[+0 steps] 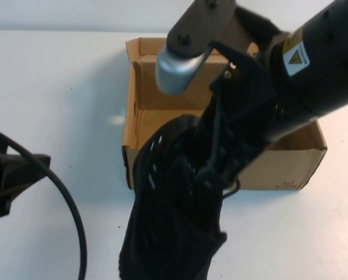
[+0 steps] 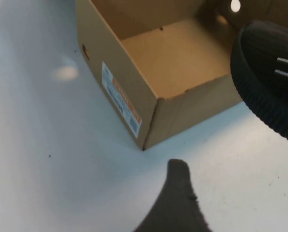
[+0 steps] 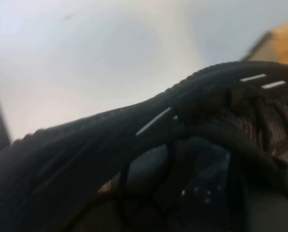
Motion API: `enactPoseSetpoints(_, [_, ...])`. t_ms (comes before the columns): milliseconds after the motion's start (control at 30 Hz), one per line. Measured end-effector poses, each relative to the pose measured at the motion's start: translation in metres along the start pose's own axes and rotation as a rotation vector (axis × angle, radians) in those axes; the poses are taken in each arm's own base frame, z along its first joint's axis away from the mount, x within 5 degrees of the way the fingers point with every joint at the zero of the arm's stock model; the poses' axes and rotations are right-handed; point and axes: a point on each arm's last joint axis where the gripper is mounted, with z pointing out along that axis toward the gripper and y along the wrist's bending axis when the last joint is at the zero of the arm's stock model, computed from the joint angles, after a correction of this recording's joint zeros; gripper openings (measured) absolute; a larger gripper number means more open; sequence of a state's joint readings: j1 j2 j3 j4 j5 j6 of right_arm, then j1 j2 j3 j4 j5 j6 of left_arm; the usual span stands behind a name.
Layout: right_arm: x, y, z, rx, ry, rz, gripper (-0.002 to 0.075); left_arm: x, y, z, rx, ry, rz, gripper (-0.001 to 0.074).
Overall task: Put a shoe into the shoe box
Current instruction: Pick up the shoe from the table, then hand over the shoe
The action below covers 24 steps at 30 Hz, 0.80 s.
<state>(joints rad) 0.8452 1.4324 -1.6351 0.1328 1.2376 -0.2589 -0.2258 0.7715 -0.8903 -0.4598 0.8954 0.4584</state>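
Shoe (image 1: 174, 216) hangs from right pincer (image 1: 218, 169); left pincer (image 1: 13, 175) opening off to the side.

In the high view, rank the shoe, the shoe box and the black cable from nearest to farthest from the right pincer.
1. Shoe: hanging in the shut right pincer, over the box's front-left corner.
2. Shoe box: right behind and below it, mid-table.
3. Black cable: far left, by the left pincer at the table's left edge.
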Motion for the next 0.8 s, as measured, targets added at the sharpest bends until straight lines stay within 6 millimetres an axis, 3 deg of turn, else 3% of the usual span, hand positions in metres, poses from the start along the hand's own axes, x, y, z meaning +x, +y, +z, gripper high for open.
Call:
enactPoseSetpoints(100, [-0.002, -0.005, -0.001, 0.058, -0.013, 0.049, -0.0006, -0.006, -0.002, -0.003, 0.013, -0.038, 0.026, 0.0538])
enactPoseSetpoints(200, [-0.005, -0.010, 0.004, 0.092, -0.004, 0.078, -0.0006, -0.009, -0.006, -0.004, 0.055, -0.068, 0.074, 0.0570])
enactPoseSetpoints(500, [-0.036, -0.029, 0.037, 0.156, 0.058, 0.178, -0.0006, -0.013, -0.017, -0.005, 0.170, -0.137, 0.231, 0.0581])
enactPoseSetpoints(800, [-0.078, -0.041, 0.048, 0.187, -0.051, 0.229, -0.0006, -0.014, -0.018, -0.006, 0.168, -0.146, 0.297, 0.0581])
